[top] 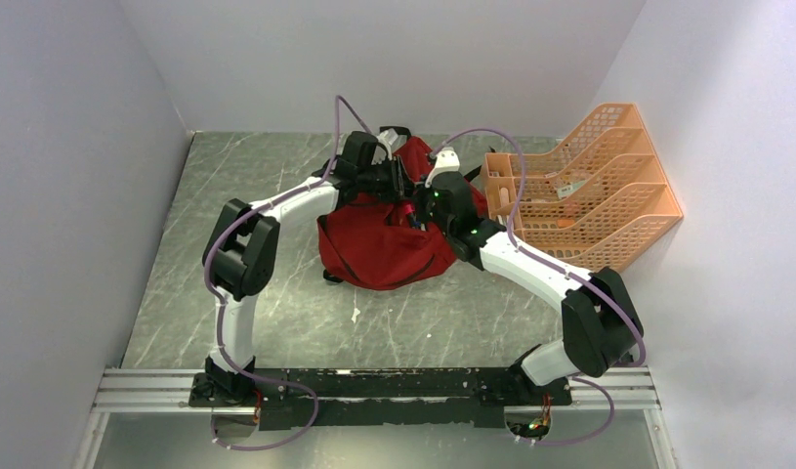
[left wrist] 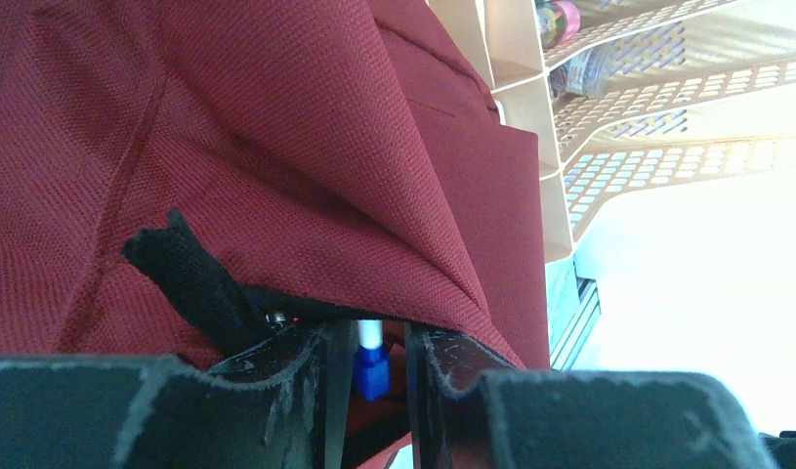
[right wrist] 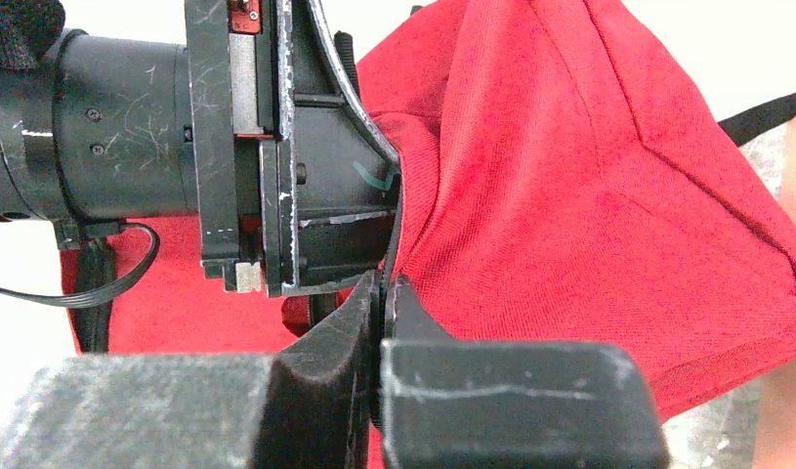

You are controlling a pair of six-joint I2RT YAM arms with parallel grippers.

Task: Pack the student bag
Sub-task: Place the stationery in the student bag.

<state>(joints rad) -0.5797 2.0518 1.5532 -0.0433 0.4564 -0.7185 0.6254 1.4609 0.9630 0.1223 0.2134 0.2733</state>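
Left gripper (left wrist: 369,332) stands with its jaws parted around a blue-capped pen (left wrist: 371,369) at the mouth of the student bag (top: 379,244) and is apparently not squeezing it. Right gripper (right wrist: 382,293) is clenched on the bag's rim. The bag lies toward the far edge of the table (top: 276,313), beside the orange organizer (top: 589,195). Draw your left fingers straight back, clear of the flap — and hold the rim high so the pen can slide deeper.

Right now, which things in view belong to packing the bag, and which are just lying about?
Job:
- student bag
- blue-capped pen at its opening
- left pincer, open
- right pincer, shut on the bag's edge

Lying about:
- orange file organizer
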